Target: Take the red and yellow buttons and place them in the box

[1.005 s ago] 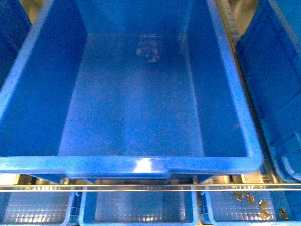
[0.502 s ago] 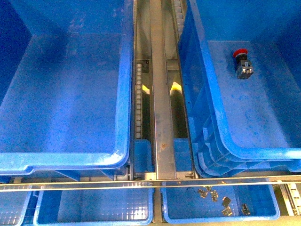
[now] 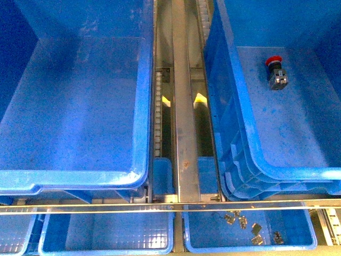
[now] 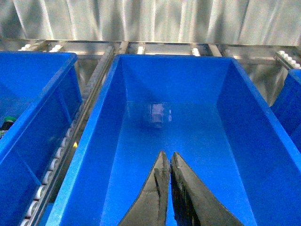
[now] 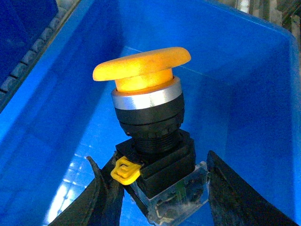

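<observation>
Right gripper [image 5: 155, 188]: clenching one yellow button [image 5: 148, 117] by its black body, low between the jaws.
Yellow button axis: standing roughly upright, cap pointing away from the claw, over a blue tray [image 5: 42, 132].
Left gripper [image 4: 167, 165]: jaws lying together, holding nothing, hovering over a crate.
Red button [image 3: 275, 72]: one, lying on the right box [image 3: 298, 173] floor.
Big crates: two showing in front.

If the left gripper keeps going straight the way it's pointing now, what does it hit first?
Probably the bare floor of the large deep blue plastic crate. The left gripper, jaws nearly together, points into it; nothing lies between, though depth is hard to judge.
</observation>
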